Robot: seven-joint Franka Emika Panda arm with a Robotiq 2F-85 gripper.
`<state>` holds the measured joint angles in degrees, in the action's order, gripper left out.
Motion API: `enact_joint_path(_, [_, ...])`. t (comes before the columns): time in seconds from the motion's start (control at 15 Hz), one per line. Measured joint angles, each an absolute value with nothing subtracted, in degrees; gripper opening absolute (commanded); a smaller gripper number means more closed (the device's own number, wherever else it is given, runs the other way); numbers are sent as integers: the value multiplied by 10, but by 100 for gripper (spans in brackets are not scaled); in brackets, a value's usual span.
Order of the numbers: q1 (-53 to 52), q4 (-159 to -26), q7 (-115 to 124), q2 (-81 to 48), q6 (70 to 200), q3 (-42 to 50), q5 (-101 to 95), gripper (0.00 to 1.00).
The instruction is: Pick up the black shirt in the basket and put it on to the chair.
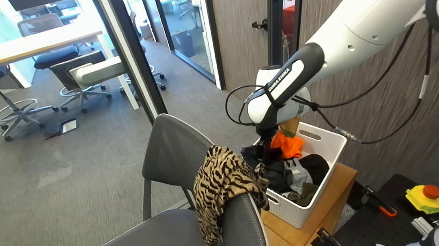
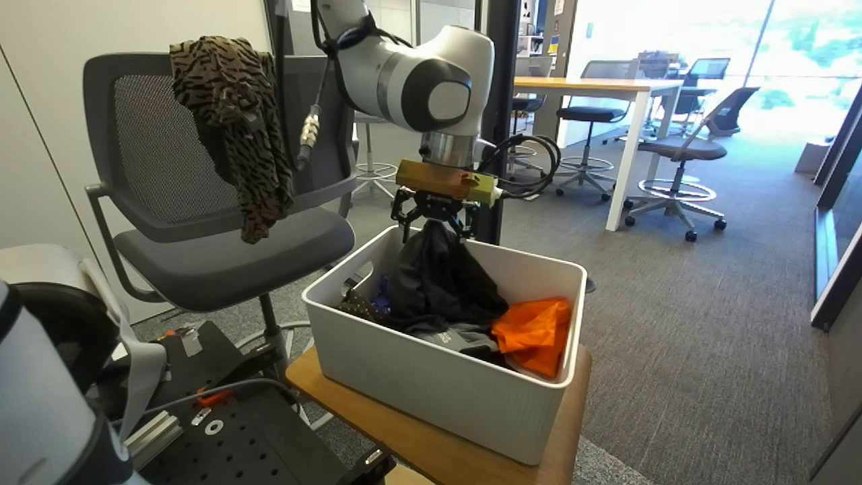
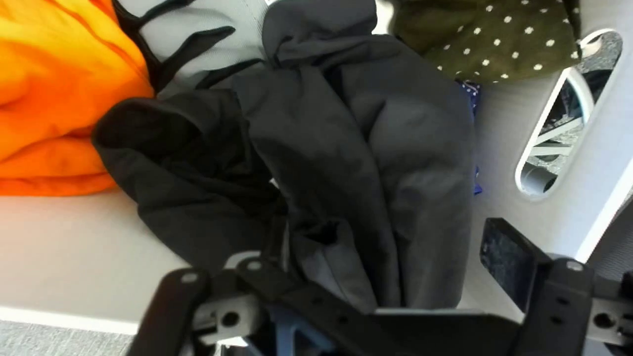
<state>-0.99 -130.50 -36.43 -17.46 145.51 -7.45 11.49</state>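
Observation:
The black shirt (image 2: pixel 441 283) lies in the white basket (image 2: pixel 431 397) and rises to a peak at its top. My gripper (image 2: pixel 436 232) is over the basket with its fingers spread on either side of that peak. In the wrist view the shirt (image 3: pixel 366 148) fills the space between the fingers of the gripper (image 3: pixel 393 254). A gap shows between the cloth and the right finger pad. The left fingertip is partly hidden against dark cloth. The grey chair (image 2: pixel 148 135) stands beside the basket and also shows in an exterior view (image 1: pixel 173 148). In that view the arm partly hides the gripper (image 1: pixel 263 147).
A tiger-striped cloth (image 1: pixel 225 179) hangs over the chair's backrest. Orange cloth (image 2: pixel 535 330), a grey garment (image 1: pixel 298 173) and a dotted olive cloth (image 3: pixel 494 39) lie in the basket. The basket stands on a wooden stool (image 1: pixel 343 175). A glass partition frame (image 1: pixel 134 54) rises behind the chair.

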Motion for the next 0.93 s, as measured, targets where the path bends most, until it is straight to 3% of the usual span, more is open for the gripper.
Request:
enact_joint_path(0.87, [13, -1202, -369, -279, 1419, -108, 115, 100])
enact_joint_path(0.93, [14, -1200, -369, -282, 1416, -108, 115, 75])
